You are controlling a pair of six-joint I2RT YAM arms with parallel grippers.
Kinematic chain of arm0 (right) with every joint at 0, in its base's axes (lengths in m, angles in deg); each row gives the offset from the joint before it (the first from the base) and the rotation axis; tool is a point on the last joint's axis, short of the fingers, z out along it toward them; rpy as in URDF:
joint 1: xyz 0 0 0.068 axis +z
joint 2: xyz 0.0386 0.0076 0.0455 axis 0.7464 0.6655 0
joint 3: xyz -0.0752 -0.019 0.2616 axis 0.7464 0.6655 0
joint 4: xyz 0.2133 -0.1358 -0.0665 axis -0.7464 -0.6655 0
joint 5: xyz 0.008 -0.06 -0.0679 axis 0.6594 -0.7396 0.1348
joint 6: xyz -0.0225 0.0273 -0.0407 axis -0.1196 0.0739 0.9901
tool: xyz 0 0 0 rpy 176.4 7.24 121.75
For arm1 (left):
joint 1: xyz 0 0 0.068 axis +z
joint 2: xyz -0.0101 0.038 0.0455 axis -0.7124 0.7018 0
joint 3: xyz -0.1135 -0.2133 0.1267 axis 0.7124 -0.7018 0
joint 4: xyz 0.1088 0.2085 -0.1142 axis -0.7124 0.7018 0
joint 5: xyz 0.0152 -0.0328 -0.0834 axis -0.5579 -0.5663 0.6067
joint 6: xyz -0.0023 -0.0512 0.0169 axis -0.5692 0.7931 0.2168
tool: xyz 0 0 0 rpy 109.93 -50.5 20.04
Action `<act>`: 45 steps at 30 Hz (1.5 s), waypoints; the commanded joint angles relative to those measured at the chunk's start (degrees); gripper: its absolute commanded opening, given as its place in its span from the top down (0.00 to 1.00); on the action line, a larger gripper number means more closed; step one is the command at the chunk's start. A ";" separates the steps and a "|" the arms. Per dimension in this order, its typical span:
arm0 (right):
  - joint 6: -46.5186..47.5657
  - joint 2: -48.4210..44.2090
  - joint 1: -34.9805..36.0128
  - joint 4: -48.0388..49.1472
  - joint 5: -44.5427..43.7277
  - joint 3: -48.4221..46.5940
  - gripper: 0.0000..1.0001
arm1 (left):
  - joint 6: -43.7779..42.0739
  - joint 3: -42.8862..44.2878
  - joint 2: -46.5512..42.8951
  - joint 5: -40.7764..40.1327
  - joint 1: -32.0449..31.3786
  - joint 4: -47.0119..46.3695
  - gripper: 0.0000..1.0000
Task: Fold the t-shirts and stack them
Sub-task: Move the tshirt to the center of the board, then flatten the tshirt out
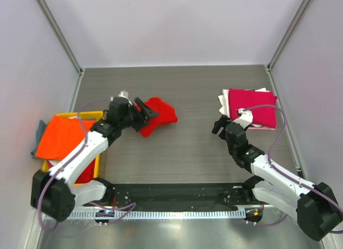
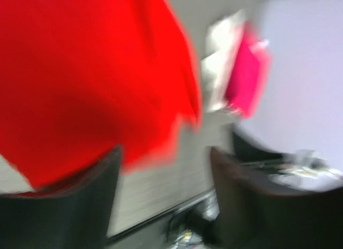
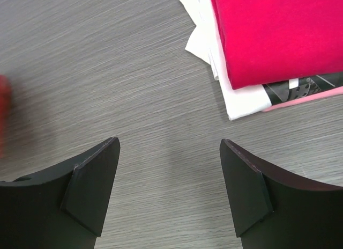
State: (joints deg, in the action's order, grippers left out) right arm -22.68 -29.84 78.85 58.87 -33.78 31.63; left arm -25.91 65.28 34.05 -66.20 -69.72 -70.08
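Observation:
A crumpled bright red t-shirt (image 1: 158, 116) lies on the table left of centre. It fills the upper left of the blurred left wrist view (image 2: 91, 82). My left gripper (image 1: 146, 110) is at the shirt's left edge; its jaws stand wide apart (image 2: 166, 179) with bare table between them. A folded magenta-pink t-shirt (image 1: 253, 106) lies on folded white ones (image 1: 223, 103) at the back right, also in the right wrist view (image 3: 273, 34). My right gripper (image 1: 217, 125) is open and empty (image 3: 169, 179) over bare table, just left of that stack.
A yellow crate (image 1: 98, 163) at the left edge holds an orange t-shirt (image 1: 64, 137) draped over a red one (image 1: 86, 173). A grey-blue cloth (image 1: 38, 132) lies beside it. Grey walls enclose the table on three sides.

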 commanded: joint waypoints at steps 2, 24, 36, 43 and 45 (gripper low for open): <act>-2.05 -1.38 -0.07 1.27 -3.41 0.51 0.18 | -3.93 -10.37 5.02 11.11 -0.31 -2.88 0.25; 0.23 10.30 -0.24 4.62 8.99 -3.00 0.41 | -24.32 9.54 15.73 -13.23 -6.72 13.74 0.13; 0.85 25.67 -9.82 -14.36 6.43 -19.60 0.86 | -27.76 32.22 41.73 -15.79 -14.46 21.65 0.36; 1.55 40.44 -12.90 -20.26 7.33 -32.86 0.99 | -27.32 36.46 45.81 -16.05 -14.90 23.15 0.38; 1.90 44.31 -13.16 -21.66 6.79 -35.25 0.99 | -27.40 36.55 45.54 -16.49 -14.99 23.15 0.38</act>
State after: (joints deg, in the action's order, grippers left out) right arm -21.67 11.52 65.82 41.01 -25.17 0.57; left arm -52.38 99.05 81.00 -81.42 -84.37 -47.99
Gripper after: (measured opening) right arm 0.022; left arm 0.621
